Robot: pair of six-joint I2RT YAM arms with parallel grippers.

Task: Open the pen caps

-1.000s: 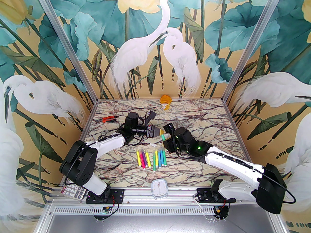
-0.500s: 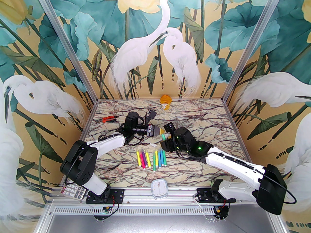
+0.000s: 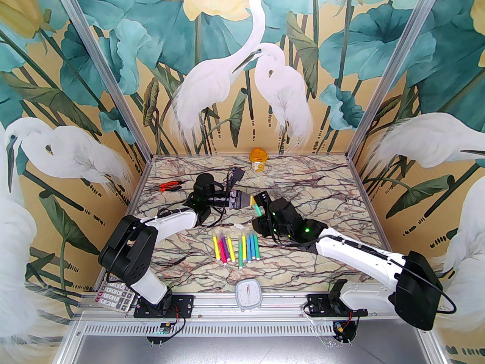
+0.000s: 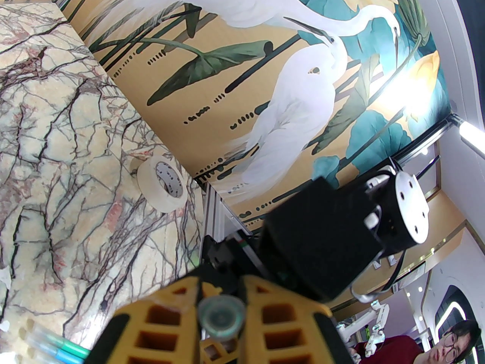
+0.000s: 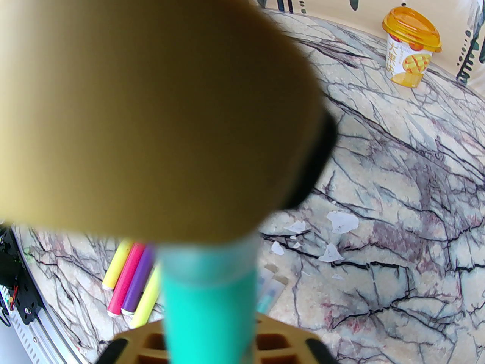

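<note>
Clamping a clear cap end-on between its yellow fingers, the left gripper has its jaws drawn narrow around it. In the left wrist view the cap looks like a small, round, colourless ring with a greyish centre. The right gripper holds the teal pen by its bright body, its jaws closed on the barrel. The pen's pale, see-through cap end runs up into the left gripper's fingers. Both grippers meet above the middle of the marbled table, with the pen held off the surface. Just nearer, the other pens lie side by side in two small groups: yellow, pink, purple, green, blue and teal, with clear caps on their far ends.
</note>
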